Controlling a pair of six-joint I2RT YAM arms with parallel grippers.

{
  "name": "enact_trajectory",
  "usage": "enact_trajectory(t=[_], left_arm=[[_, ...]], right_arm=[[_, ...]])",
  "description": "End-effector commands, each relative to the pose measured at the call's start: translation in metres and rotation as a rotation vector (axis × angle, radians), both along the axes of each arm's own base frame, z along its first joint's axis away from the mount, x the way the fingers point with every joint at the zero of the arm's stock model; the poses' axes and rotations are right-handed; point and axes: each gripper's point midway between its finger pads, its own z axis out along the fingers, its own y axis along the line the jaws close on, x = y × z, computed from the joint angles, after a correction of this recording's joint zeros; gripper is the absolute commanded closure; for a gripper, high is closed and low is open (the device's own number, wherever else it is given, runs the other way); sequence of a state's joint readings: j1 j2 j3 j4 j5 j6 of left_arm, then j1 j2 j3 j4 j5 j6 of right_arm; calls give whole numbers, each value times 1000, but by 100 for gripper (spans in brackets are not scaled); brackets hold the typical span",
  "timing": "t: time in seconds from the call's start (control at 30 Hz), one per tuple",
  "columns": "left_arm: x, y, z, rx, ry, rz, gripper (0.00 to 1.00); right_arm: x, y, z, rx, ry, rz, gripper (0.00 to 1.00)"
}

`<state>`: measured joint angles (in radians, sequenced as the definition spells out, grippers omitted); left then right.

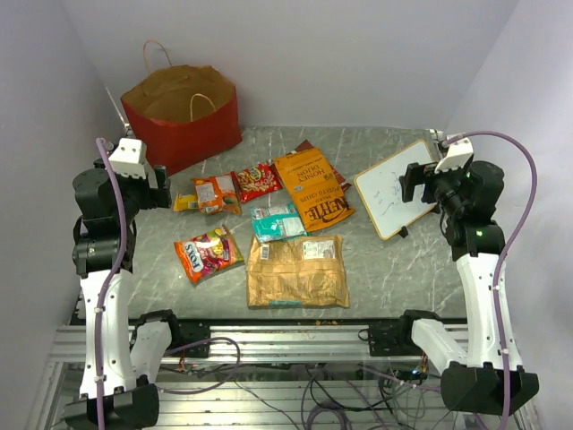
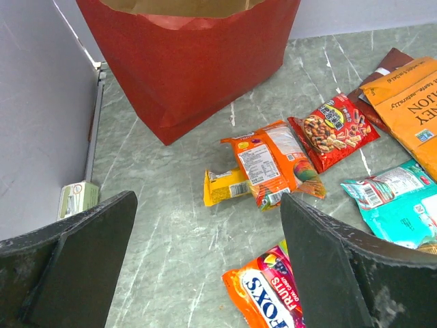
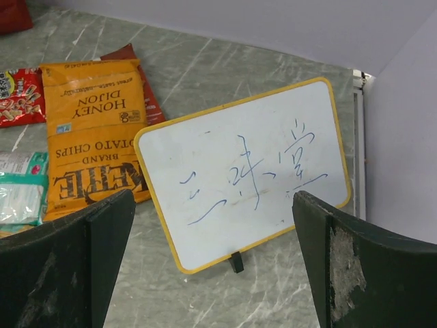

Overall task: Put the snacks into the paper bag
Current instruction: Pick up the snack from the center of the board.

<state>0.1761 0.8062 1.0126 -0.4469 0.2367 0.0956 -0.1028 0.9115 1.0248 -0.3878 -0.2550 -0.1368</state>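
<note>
Red paper bag (image 1: 183,116), brown kraft inside, stands upright with its mouth open at the far left corner of the grey marbled table (image 1: 394,269). None of the snacks is in it yet, so the task looks unstarted.

All the packets lie flat mid-table, to the right of the bag and nearer the arms. The big brown-gold packet (image 1: 295,270) is nearest the front edge. The big orange chips bag (image 1: 312,186) lies behind it, long axis running near to far, and partly covers a dark brown packet. A white board (image 1: 396,188) with a yellow edge stands propped to their right.

The smaller packets come next: teal (image 1: 277,222) in the middle, multicolour (image 1: 208,253) at front left, then orange-yellow (image 1: 213,193) and red (image 1: 258,180) side by side closest to the bag.

The left gripper (image 2: 208,212) hovers with fingers spread wide and nothing between them. It faces the orange-yellow packet, which lies just ahead and slightly right, with the bag beyond. This arm is clearly nearer both, so it seems best placed for the first pick.

The right gripper (image 3: 213,201), also spread and empty, faces the board, with the chips bag off to its left.
</note>
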Motion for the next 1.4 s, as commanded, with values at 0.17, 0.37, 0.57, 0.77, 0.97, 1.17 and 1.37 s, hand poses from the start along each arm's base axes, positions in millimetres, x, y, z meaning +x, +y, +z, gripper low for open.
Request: enact_trajectory(t=[0.17,0.37,0.57,0.77,0.97,1.17,1.37], left_arm=[[-1,0,19,-17,-48,2,3],[0,3,18,-28,-40,23,3],[-5,11,30,-1,-76,68,3],[0,11,38,47,-59,36,3],[19,8,47,110,-7,-40,3],[48,1,44,181,61,-177,3],[78,-3,32,206,136,-282,3]], right_arm=[[3,7,15,30,-18,47,0],[4,10,13,37,-1,68,0],[6,8,11,15,10,68,0],[8,19,-14,-45,71,191,0],[5,32,-45,-60,97,295,0],[-9,51,-63,-31,82,407,0],[-14,63,-71,15,106,462,0]])
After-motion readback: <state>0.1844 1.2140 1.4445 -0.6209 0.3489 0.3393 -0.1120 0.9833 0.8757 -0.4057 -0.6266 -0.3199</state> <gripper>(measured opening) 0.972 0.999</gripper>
